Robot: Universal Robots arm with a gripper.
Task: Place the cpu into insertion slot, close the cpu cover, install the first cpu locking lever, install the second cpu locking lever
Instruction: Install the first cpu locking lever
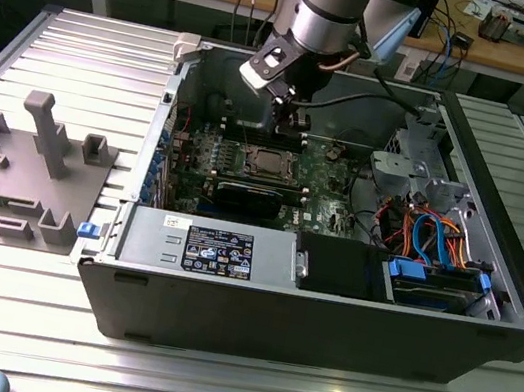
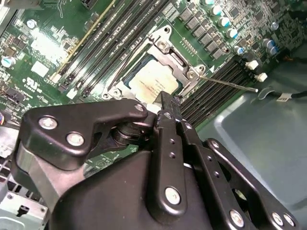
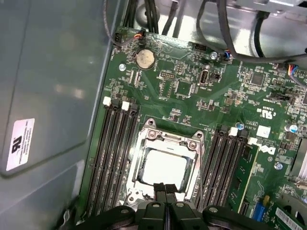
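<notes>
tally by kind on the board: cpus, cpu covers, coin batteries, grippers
cpu: 1
cover: 1
coin battery: 1
gripper: 1
total: 4

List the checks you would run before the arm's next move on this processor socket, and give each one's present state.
1. cpu lying flat inside the cover's cut-out: ok.
2. cpu cover down around the cpu: ok.
3. Thin lever sticking out past the cover, latched: cannot tell.
4. End effector shut, holding nothing: ok.
5. End effector at the cover's edge: not yet, it hovers above the socket. Whether they touch: they do not.
</notes>
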